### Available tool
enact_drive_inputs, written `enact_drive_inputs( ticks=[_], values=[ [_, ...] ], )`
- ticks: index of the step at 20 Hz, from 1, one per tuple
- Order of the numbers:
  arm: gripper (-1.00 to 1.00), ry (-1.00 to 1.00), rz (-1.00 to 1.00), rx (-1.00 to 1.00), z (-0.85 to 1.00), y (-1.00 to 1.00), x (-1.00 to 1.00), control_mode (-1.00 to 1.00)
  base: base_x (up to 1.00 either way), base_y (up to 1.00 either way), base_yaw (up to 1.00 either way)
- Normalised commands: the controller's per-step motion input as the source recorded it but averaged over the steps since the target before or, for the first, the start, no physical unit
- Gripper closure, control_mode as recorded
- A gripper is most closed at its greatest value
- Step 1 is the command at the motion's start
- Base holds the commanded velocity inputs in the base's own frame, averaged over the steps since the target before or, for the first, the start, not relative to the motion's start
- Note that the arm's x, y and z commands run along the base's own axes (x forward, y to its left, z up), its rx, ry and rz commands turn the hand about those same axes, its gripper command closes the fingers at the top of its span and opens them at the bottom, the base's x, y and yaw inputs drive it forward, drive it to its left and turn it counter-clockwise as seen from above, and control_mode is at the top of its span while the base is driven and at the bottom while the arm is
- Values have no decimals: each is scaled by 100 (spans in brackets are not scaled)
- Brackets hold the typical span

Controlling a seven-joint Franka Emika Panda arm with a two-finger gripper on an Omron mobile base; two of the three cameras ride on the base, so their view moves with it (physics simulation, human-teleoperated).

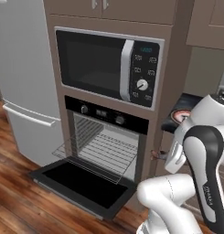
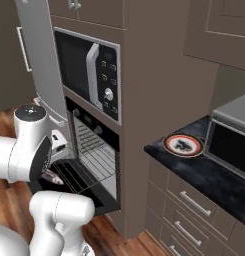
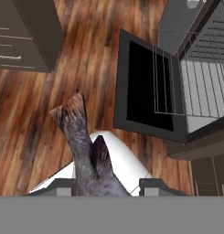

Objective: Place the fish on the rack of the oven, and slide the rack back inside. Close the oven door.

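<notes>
Room: simulated kitchen, brown wood plank floor [image 3: 35, 119], brown cabinet column with the oven [image 1: 109, 137] built in.
Oven: black control strip with knobs and a small display across the top, cavity exposed.
Oven door [image 1: 83, 185]: dropped flat in front of the oven, black glass facing up, just above the floor.
Rack [image 1: 97, 155]: silver wire grid, pulled partly out of the oven, front edge over the lowered door.
Microwave [image 1: 109, 64]: directly above the oven, silver-trimmed, dial and buttons on its right side.
Fridge [image 1: 22, 87]: pale grey, left of the oven.
Counter [image 2: 204, 170]: dark, right of the oven column, drawers beneath.
Plate [image 2: 183, 145]: round, red-and-black rim, on the counter right of the oven.
Toaster oven [image 2: 231, 140]: grey box on the counter, just beyond the plate.
Gripper [image 3: 105, 188]: closed tight on the fish, held low to the right of the oven front, above the floor.
Fish [image 3: 86, 151]: dark grey, clamped between the two fingertips [image 3: 58, 187], body and tail sticking out past them, off the rack, apart from the open door's edge.
</notes>
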Motion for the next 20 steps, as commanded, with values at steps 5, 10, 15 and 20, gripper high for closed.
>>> enact_drive_inputs(
  ticks=[5,10,15,20],
  values=[
    [100,0,0,0,0,0,0,100,63,15,9],
    [100,0,0,-3,-7,11,4,-100,32,14,3],
    [100,0,0,-6,-15,17,0,-100,0,0,0],
    [100,1,0,-11,-24,40,13,-100,0,0,0]
  ],
)
